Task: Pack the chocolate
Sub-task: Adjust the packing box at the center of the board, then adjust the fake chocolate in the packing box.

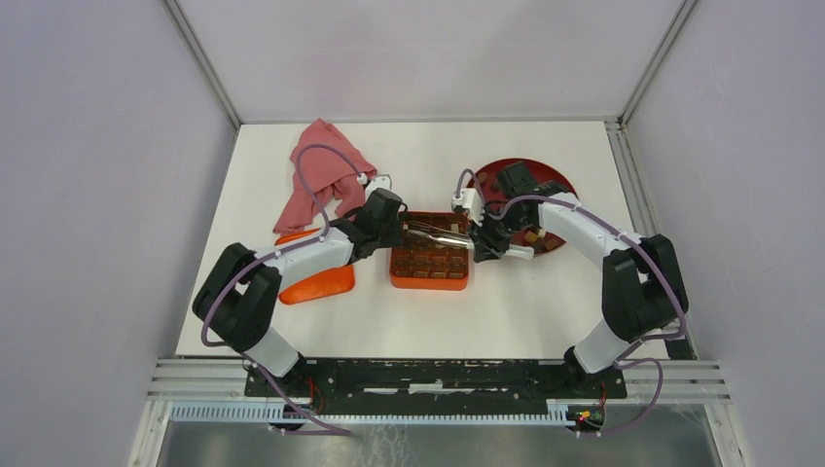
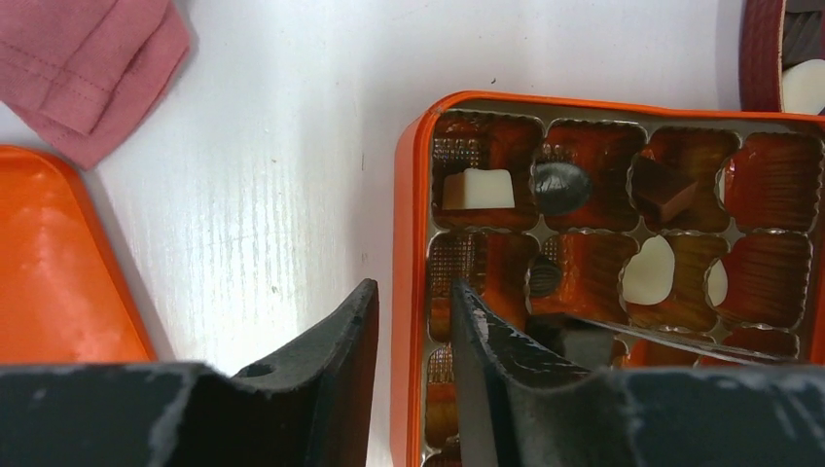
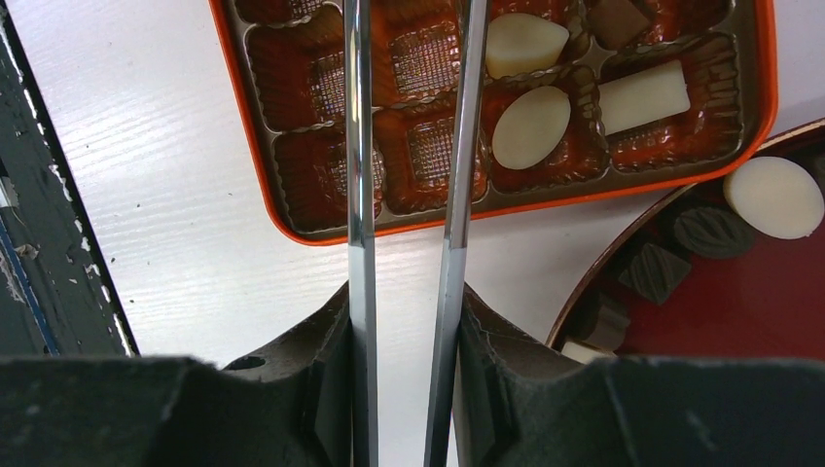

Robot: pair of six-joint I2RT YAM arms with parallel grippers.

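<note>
The orange gridded box [image 1: 428, 265] sits at mid-table with several chocolates in its cells: a white block [image 2: 479, 188], a dark round one [image 2: 561, 185], a brown block [image 2: 666, 190] and white ovals [image 3: 530, 126]. My left gripper [image 2: 413, 302] straddles the box's left wall [image 2: 409, 195], one finger outside and one inside. My right gripper [image 3: 404, 297] is shut on metal tongs [image 3: 360, 146] that reach over the box. A dark piece [image 2: 574, 341] sits at the tongs' tip above a cell. More chocolates [image 3: 773, 195] lie on the dark red plate [image 3: 759, 302].
The box's orange lid [image 1: 316, 282] lies left of the box, under my left arm. A pink cloth [image 1: 321, 175] lies at the back left. The red plate [image 1: 559, 180] is right of the box, close to its corner.
</note>
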